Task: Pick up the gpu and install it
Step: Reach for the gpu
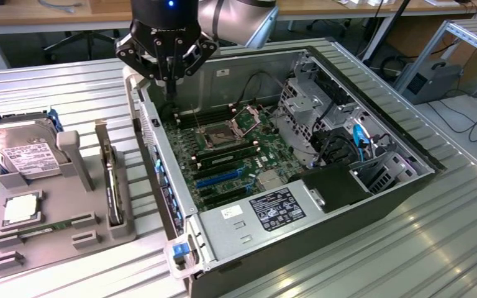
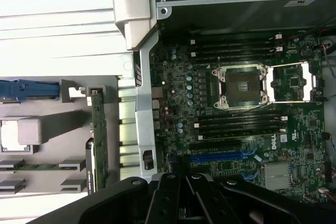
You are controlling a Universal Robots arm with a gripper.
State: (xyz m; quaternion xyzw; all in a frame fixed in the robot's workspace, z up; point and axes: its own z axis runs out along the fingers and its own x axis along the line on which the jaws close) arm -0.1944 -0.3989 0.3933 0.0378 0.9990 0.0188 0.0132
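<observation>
gripper (image 1: 171, 79): shut tight, empty, hung over the pc case's (image 1: 247, 74) rim
gpu (image 1: 114, 186): stood on edge in the grey holder (image 1: 64, 226) on the worktop (image 1: 72, 93), well apart from it
tip: imo the grab needed jaws squared across the card's top edge

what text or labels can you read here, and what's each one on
"DELL": white print on the motherboard, lying sideways in the wrist view.
Black label on the power supply: print too small to read.
White label on the hard drive: too small to read.
White sticker on the case wall: blurred.
</observation>
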